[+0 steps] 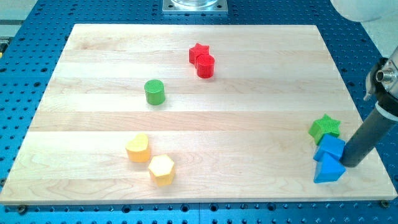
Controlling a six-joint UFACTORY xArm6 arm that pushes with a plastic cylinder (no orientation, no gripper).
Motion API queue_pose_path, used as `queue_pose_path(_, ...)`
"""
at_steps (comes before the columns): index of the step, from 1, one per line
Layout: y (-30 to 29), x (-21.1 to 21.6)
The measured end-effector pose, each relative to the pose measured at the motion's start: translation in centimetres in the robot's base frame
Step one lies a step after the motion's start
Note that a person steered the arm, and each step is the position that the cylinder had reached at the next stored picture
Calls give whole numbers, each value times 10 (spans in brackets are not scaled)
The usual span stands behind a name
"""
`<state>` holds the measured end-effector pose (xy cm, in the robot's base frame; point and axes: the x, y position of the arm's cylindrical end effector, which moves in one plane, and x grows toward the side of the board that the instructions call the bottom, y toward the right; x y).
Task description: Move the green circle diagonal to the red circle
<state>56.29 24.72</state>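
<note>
I carry no gripper, only a rod, so there are no jaws to report. My tip (352, 165) sits by the desk's (261, 155) bottom right corner, just beside the blue blocks (329, 160) and well apart from the green circle (155, 92). That circle stands left of centre, lower left of the red circle (206, 66) but some way off. I judge the push not yet begun.

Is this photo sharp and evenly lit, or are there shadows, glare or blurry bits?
Camera view: soft, even light, no harsh glare on the wooden board; the green circle and red circle look sharp, casting only faint shadows; the dark rod looks slightly soft, and my tip sits just right of the blue blocks.
</note>
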Motion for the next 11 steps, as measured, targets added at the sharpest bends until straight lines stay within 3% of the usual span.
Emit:
queue_pose_path(5, 36, -64)
queue_pose_path(6, -5, -133)
queue_pose_path(8, -185, -70)
queue_pose_path(10, -358, -107)
queue_pose_path(11, -362, -137)
